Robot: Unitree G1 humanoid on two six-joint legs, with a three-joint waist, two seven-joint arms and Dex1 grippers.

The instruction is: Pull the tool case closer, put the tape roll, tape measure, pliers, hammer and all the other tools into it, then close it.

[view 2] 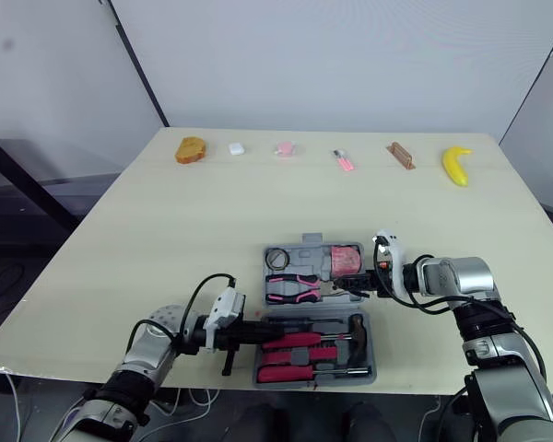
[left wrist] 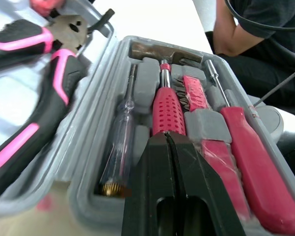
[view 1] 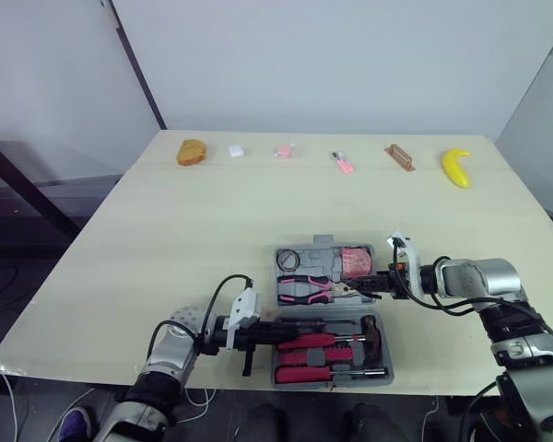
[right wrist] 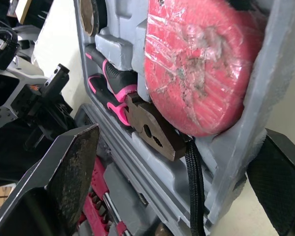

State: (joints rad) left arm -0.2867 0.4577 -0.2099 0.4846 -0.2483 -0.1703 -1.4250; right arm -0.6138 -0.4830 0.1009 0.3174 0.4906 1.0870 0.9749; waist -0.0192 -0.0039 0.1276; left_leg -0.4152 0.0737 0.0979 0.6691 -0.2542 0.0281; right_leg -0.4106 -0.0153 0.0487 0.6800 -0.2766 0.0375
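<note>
The grey tool case [view 1: 300, 313] lies open near the table's front edge. Its far half holds a black tape roll [view 1: 288, 260], pink-handled pliers [view 1: 304, 289] and a pink plastic-wrapped tape measure [right wrist: 201, 64]. Its near half holds a hammer [left wrist: 164, 51] and red-handled screwdrivers [left wrist: 167, 110]. My left gripper [view 1: 258, 336] is shut at the near half's left side, its tips just over a red handle, gripping nothing. My right gripper [view 1: 378, 284] is open at the far half's right edge, with the case wall [right wrist: 246, 132] between its fingers.
Along the table's far edge lie a brown bread-like piece [view 1: 192, 152], a white item [view 1: 236, 150], a pink item [view 1: 284, 150], a small pink tool [view 1: 343, 164], a brown block [view 1: 399, 157] and a banana [view 1: 455, 167]. A person in a dark shirt [left wrist: 246, 24] is close to the case.
</note>
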